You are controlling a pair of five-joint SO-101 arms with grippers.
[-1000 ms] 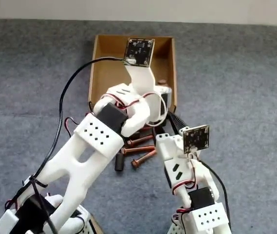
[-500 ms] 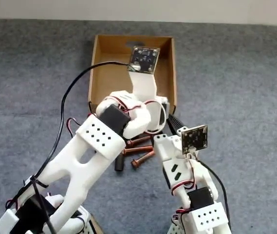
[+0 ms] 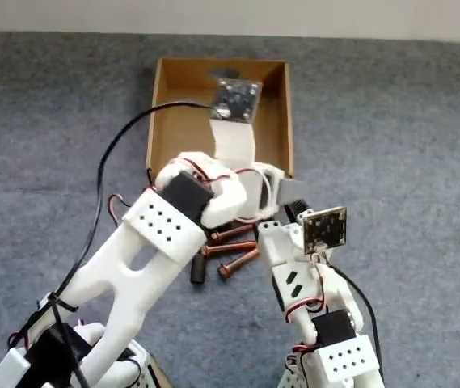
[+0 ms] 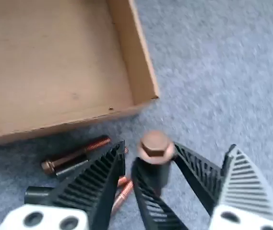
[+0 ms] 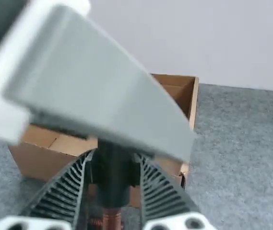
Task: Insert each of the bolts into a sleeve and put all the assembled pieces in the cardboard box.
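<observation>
Grey carpet surface (image 3: 391, 121): right gripper (image 5: 114, 155) jaws clamp sleeve (image 5: 113, 177) (bolt (image 4: 154, 145) through it); left gripper (image 4: 177, 146) jaws wide around both.

The brown cardboard box (image 3: 288, 113), upper centre of the high view, is matt paperboard. The grey carpet (image 3: 399, 145) is rough, fuzzy cloth. The copper-coloured metal bolts (image 3: 239, 263) at lower centre have a dull sheen, and the black tubular sleeve (image 5: 111, 165) is smooth and matt.

cardboard box (image 3: 162, 121): one | loose copper bolts (image 3: 230, 248) on the table: four | loose black sleeves (image 4: 38, 194) beside them: at least three | assembled bolt-in-sleeve piece (image 4: 154, 149): one | arms (image 3: 132, 275): two | wrist camera boards (image 3: 324, 229): two, one on each arm
</observation>
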